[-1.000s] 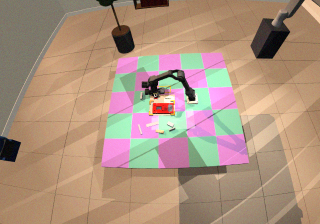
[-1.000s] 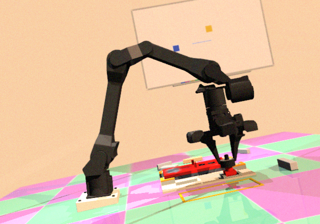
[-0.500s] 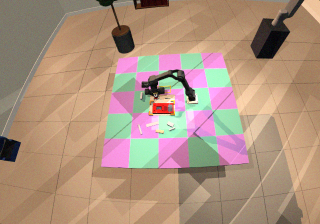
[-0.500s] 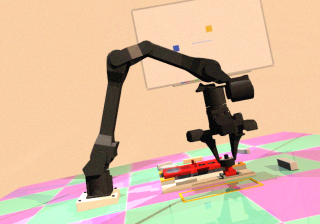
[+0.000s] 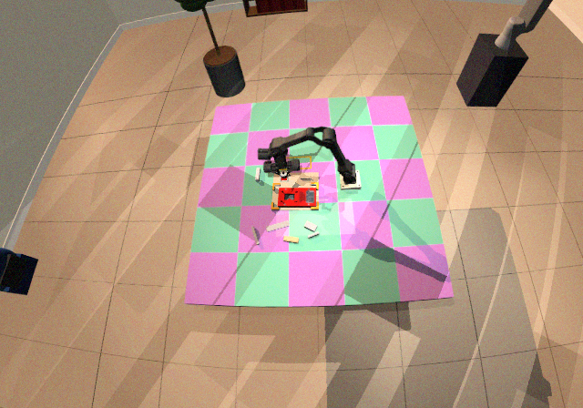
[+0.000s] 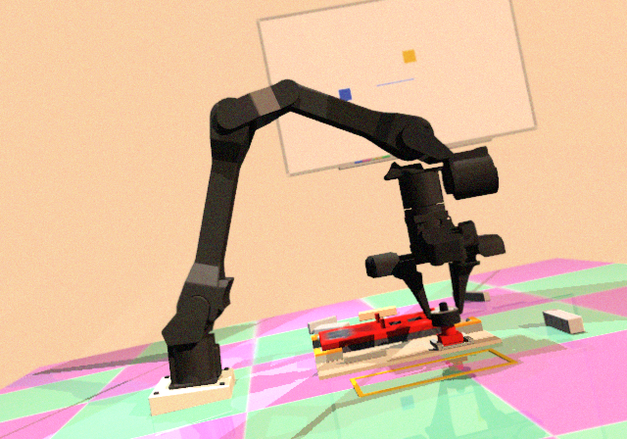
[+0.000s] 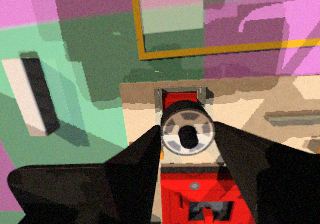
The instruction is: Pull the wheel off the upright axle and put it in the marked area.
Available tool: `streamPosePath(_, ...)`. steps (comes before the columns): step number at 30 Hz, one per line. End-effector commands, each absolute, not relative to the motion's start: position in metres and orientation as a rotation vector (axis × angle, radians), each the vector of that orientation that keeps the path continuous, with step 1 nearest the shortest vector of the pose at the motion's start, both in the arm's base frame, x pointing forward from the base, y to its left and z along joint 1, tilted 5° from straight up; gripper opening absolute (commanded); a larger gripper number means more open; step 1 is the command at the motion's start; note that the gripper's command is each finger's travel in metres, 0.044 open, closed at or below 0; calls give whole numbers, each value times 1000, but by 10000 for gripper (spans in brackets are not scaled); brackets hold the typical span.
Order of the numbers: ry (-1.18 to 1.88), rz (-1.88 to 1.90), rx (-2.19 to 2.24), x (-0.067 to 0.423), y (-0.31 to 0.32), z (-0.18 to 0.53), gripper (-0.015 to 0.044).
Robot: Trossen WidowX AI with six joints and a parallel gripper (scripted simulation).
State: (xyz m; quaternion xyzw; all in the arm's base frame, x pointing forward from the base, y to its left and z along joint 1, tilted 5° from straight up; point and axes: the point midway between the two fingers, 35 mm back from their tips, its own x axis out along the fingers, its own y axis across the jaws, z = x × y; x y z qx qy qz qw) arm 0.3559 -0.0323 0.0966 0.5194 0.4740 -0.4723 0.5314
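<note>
A small black and white wheel (image 7: 187, 130) (image 6: 444, 317) (image 5: 285, 173) sits on the upright axle at one end of the tan board (image 6: 405, 356) (image 7: 137, 115) with the red fixture (image 6: 374, 328) (image 5: 296, 198) (image 7: 200, 199). My gripper (image 7: 185, 128) (image 6: 442, 313) (image 5: 282, 170) points straight down and its two dark fingers are shut on the wheel's sides. The marked area is an orange outline (image 6: 430, 378) (image 7: 215, 50) (image 5: 310, 160) on the mat beside the board, close to the wheel's end.
A grey-white block (image 6: 562, 319) (image 7: 31, 95) (image 5: 257, 174) lies on the checkered mat (image 5: 263, 281) near the wheel's end of the board. Several small pale blocks (image 5: 278, 226) lie on the mat past the board's other end. The arm's base (image 6: 192, 388) (image 5: 351, 182) stands beside the board.
</note>
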Motion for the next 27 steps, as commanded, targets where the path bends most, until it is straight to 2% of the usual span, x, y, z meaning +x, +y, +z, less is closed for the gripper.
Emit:
streamPosePath(1,1125,-1125,1242,355,-32,103,0)
streamPosePath(27,1123,-1126,1242,354,-32,112,0)
